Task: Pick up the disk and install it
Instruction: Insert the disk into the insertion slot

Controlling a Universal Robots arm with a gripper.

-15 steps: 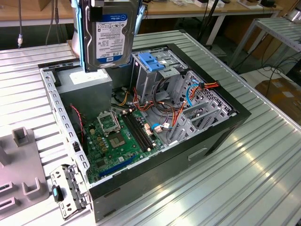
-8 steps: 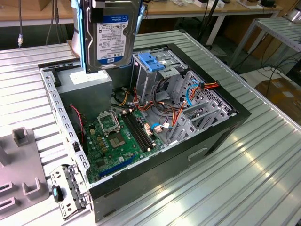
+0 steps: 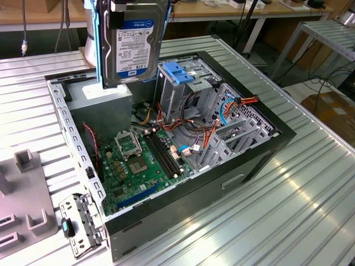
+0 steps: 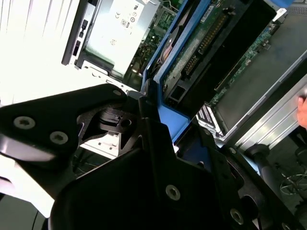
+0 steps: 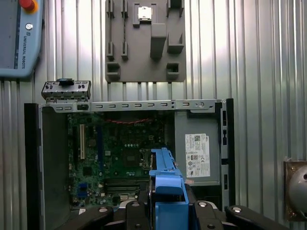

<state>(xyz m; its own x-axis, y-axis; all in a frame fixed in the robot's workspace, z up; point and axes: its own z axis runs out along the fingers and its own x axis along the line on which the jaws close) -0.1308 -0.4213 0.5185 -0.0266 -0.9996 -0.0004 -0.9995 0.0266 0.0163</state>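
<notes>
The disk (image 3: 133,50) hangs upright in the air above the open computer case (image 3: 280,134), over the corner that holds the power supply (image 3: 102,102). Its white-and-blue label faces the exterior camera, and a thin blue frame runs along its edge. My gripper (image 3: 119,11) is shut on the top of the disk. In the first wrist view the blue frame of the disk (image 5: 165,177) sits between my black fingers (image 5: 199,211), above the motherboard (image 5: 120,153). The second wrist view shows the disk's circuit-board side (image 4: 206,43) and my gripper (image 4: 160,122) clamped on the blue frame.
Inside the case, a grey drive cage with a blue handle (image 3: 180,72) stands beside bundles of cables (image 3: 222,113). A grey fixture plate (image 3: 22,188) and a loose metal bracket (image 3: 77,221) lie on the ribbed table at the exterior view's left. A teach pendant (image 5: 19,38) lies at the first wrist view's top left.
</notes>
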